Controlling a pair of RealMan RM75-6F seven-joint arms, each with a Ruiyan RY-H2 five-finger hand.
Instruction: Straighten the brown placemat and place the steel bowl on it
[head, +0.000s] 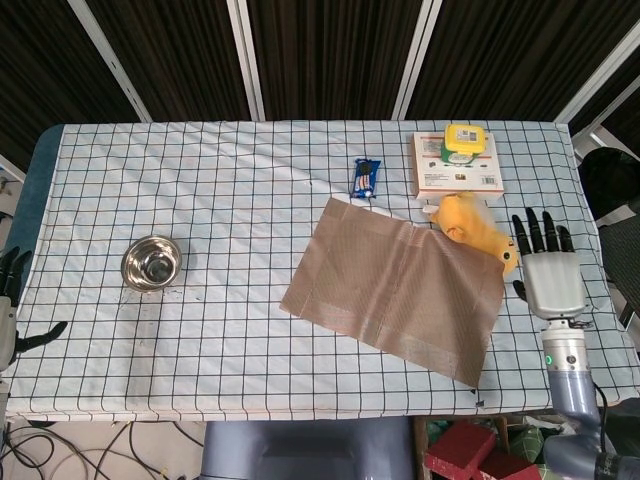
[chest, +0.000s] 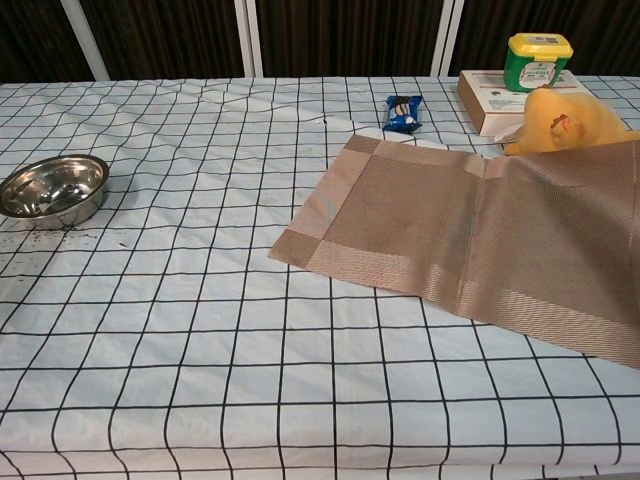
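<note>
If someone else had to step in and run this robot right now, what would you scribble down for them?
Right hand: open, fingers apart, holding nothing, just off the right edge of the brown placemat.
Left hand: at the table's far left edge, holding nothing, only partly in view.
Placemat: lies flat on the right half of the table, slightly skewed against the tablecloth grid; its far right corner sits against a yellow toy.
Steel bowl: upright on the left side, far from the mat, untouched.
Done: mat mostly flattened.
Left: square the mat if needed, then carry the bowl onto it.

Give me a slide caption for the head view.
Brown placemat lies askew right of steel bowl; right hand open beside it.
</note>
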